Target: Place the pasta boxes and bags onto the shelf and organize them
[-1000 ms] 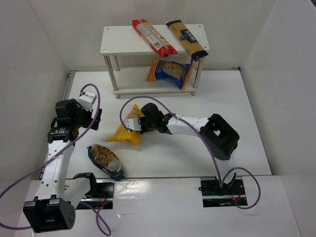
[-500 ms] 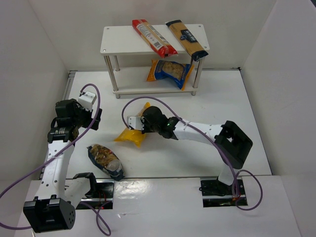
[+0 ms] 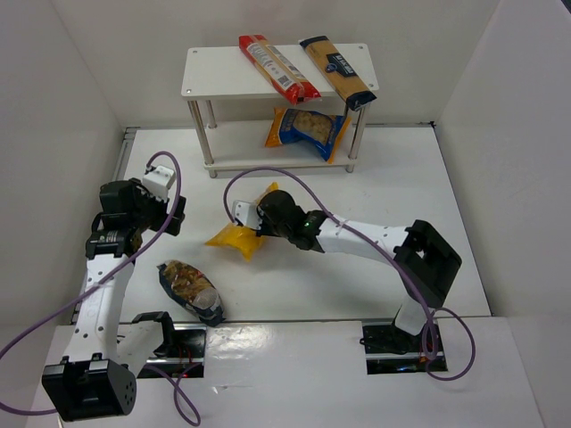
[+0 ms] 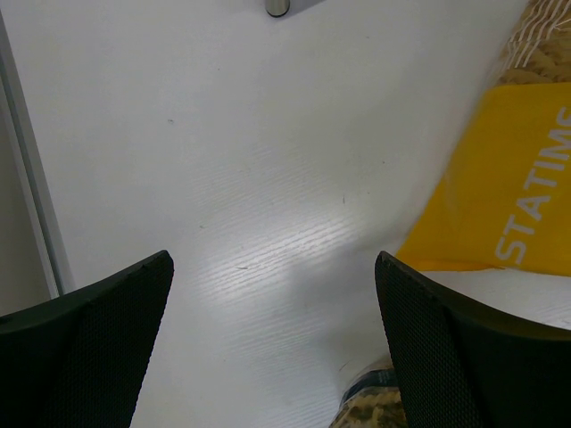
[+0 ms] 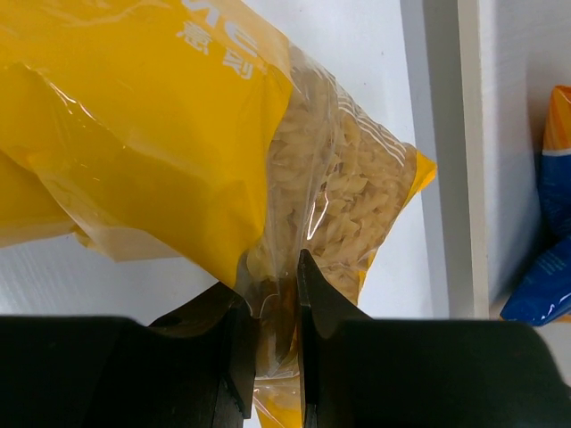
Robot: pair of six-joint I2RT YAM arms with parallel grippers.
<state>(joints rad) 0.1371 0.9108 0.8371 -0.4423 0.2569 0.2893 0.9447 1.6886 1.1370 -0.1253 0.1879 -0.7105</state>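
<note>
My right gripper (image 3: 251,220) (image 5: 277,294) is shut on the yellow bag with a clear window (image 3: 234,236) (image 5: 178,134), pinching its clear pasta part above the table's middle. My left gripper (image 3: 169,214) (image 4: 272,330) is open and empty over the left table; the yellow bag (image 4: 508,187) shows at its right. The dark clear bag of brownish pasta (image 3: 191,289) (image 4: 375,406) lies near the front left. The white shelf (image 3: 214,71) holds the long red pack (image 3: 277,66) and the long yellow-navy pack (image 3: 337,71) on top, and the blue-yellow bag (image 3: 310,130) (image 5: 546,267) on its lower board.
White walls close in the table on the left, right and back. A shelf post (image 4: 277,8) shows at the top of the left wrist view. Purple cables (image 3: 268,178) loop over both arms. The lower board's edge (image 5: 442,134) runs beside the held bag.
My right arm has stretched out and lifted the yellow bag, carrying it slightly up and toward the shelf. The left arm has not moved.
</note>
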